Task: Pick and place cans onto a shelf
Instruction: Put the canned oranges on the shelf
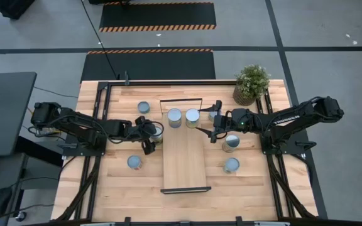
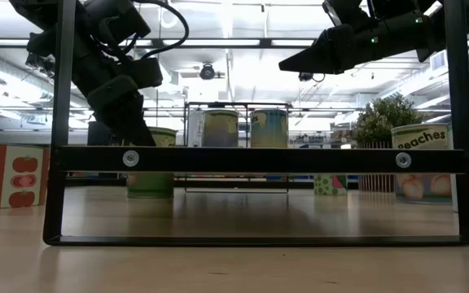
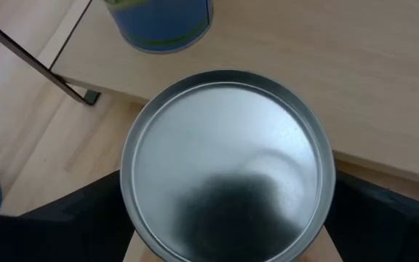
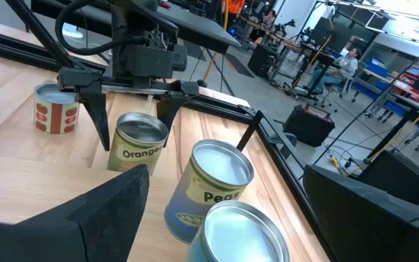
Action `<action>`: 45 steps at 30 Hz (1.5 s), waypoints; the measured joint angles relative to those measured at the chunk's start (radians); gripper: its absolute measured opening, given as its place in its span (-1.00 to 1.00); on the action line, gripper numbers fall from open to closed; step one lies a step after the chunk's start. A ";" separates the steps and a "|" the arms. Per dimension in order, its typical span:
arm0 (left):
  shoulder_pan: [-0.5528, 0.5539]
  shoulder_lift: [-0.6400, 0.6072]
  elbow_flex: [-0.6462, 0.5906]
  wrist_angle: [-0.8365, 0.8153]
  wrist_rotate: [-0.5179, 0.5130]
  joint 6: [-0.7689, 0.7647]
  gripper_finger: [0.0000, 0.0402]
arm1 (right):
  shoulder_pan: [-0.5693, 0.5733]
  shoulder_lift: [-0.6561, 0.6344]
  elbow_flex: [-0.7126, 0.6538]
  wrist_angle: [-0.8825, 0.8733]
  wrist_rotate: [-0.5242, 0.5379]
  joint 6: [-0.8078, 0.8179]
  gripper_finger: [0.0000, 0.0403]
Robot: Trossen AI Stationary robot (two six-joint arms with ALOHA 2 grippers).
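The light-wood shelf lies in the table's middle, and two cans stand on its far end. A can with an "Orange" label stands upright on the table by the shelf's left edge; its silvery top fills the left wrist view. My left gripper is open, with one finger on each side of this can. My right gripper is open and empty. It hangs high above the shelf's right edge, beside the two cans on the shelf. My left gripper comes at the Orange can slanting down from the table's left. Its fingers stand close to the can's wall on two opposite sides. I cannot tell whether they touch it. The can stands upright on the table.
More cans stand on the table: far left, near left, and three on the right. A potted plant stands at the far right corner. Black frame bars close the shelf's short ends.
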 joint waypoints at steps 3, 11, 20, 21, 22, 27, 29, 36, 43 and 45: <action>0.000 0.000 0.000 0.000 -0.003 0.001 0.87 | 0.000 0.000 0.000 0.000 0.000 0.000 0.85; 0.000 -0.001 0.000 -0.001 -0.003 0.003 0.66 | 0.000 0.000 0.000 0.000 0.000 0.000 0.85; 0.000 -0.041 0.022 -0.067 0.036 0.000 0.62 | 0.000 0.000 0.000 0.000 0.000 -0.001 0.85; 0.000 -0.053 0.027 -0.091 0.033 0.002 0.62 | 0.000 0.000 0.000 0.000 -0.001 -0.002 0.85; 0.000 -0.062 0.037 -0.111 0.032 0.003 0.62 | 0.000 0.000 0.000 0.001 -0.006 -0.001 0.85; 0.001 -0.115 0.096 -0.233 0.030 0.004 0.61 | 0.000 0.000 0.000 0.001 -0.013 -0.001 0.85; 0.001 -0.125 0.118 -0.262 0.029 0.004 0.61 | 0.000 0.000 0.000 0.001 -0.017 0.000 0.85; -0.022 -0.127 0.194 -0.294 0.029 0.050 0.61 | 0.000 0.000 0.000 0.002 -0.018 -0.001 0.85; -0.051 -0.127 0.245 -0.277 0.029 0.056 0.61 | 0.000 0.000 0.000 0.002 -0.018 -0.001 0.85; -0.060 -0.124 0.244 -0.256 0.030 0.056 0.61 | 0.000 0.000 0.000 0.002 -0.018 -0.001 0.85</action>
